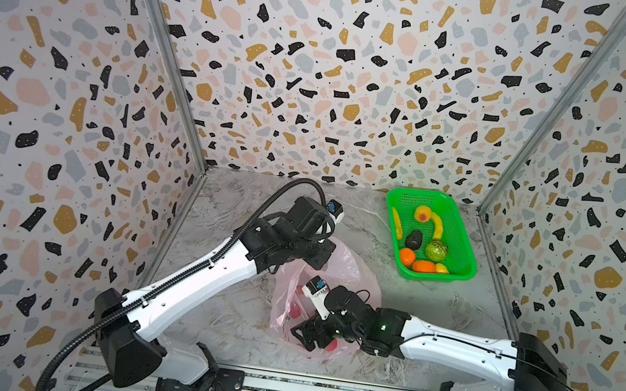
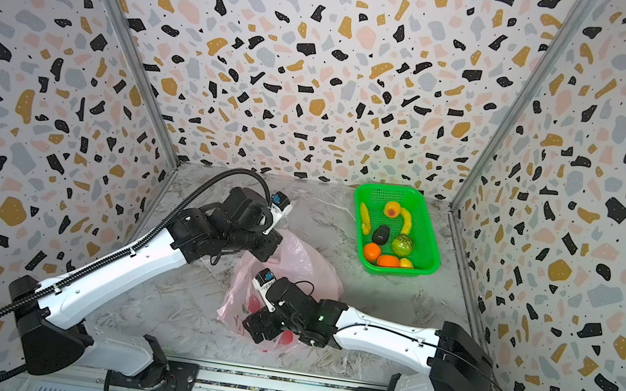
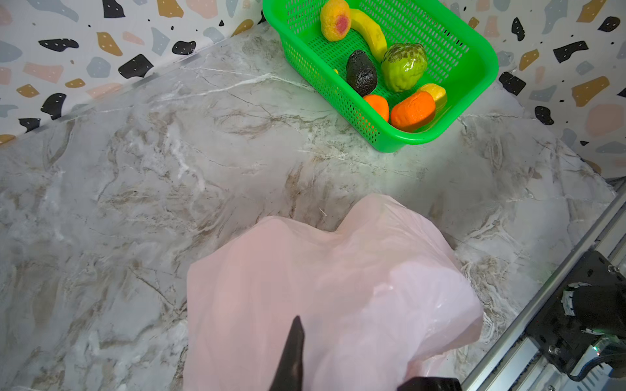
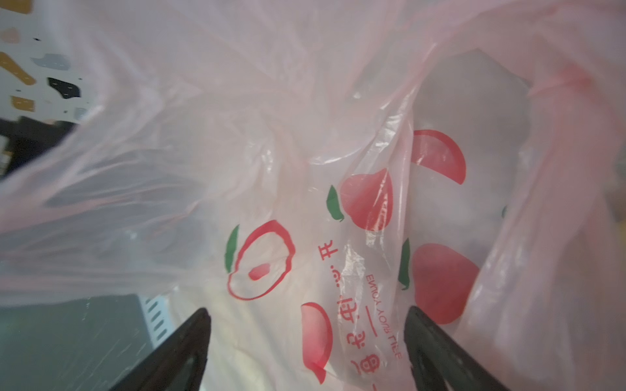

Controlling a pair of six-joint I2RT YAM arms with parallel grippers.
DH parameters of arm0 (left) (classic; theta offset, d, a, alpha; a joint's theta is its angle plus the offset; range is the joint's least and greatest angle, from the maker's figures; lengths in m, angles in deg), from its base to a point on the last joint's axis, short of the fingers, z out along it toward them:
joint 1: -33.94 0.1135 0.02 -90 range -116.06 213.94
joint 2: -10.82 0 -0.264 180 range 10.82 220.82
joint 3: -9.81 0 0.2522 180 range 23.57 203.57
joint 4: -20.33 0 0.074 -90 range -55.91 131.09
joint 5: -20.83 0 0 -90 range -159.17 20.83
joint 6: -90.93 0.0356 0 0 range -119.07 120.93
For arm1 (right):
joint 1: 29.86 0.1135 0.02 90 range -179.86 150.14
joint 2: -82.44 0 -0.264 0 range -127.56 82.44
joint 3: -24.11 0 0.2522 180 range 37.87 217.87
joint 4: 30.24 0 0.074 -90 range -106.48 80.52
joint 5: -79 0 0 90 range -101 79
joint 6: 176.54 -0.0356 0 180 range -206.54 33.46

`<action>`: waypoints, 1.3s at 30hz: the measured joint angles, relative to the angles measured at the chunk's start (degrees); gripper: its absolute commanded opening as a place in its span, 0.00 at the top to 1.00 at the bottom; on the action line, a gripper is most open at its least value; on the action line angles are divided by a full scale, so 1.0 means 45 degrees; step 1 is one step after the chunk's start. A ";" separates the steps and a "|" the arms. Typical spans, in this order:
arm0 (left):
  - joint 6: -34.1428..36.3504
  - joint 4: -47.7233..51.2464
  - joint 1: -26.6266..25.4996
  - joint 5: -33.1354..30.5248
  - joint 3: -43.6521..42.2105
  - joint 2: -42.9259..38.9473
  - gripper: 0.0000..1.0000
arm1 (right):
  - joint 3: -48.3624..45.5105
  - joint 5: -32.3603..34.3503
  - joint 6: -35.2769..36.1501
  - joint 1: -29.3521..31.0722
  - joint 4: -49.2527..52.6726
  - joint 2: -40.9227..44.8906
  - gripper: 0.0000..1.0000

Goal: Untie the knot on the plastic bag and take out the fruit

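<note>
The pink plastic bag [image 1: 350,271] [image 2: 301,262] lies slack mid-table. My left gripper [image 1: 317,255] [image 3: 297,321] is shut on its far film, which drapes over the fingers. My right gripper [image 1: 303,334] [image 4: 306,313] is open over the printed near side of the bag [image 4: 237,135]; film and a pale shape lie between its fingers. A twisted pink bunch [image 4: 570,81] sits at the bag's rim; I cannot tell whether it is the knot. Several fruit lie in the green basket [image 1: 438,276]: a tangerine [image 1: 406,256], an avocado [image 3: 361,72], a bumpy green one [image 3: 403,67], a peach [image 3: 335,20].
The basket [image 2: 396,273] stands at the back right near the patterned walls. A metal rail [image 1: 316,390] with both arm bases runs along the front edge. Bare marble table [image 3: 135,203] lies left of the bag.
</note>
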 measured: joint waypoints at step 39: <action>-0.1676 -0.4561 -0.1146 0.3759 -0.4265 -0.3036 1.00 | -0.3439 0.0729 0.0044 -0.1719 0.0102 0.3619 0.15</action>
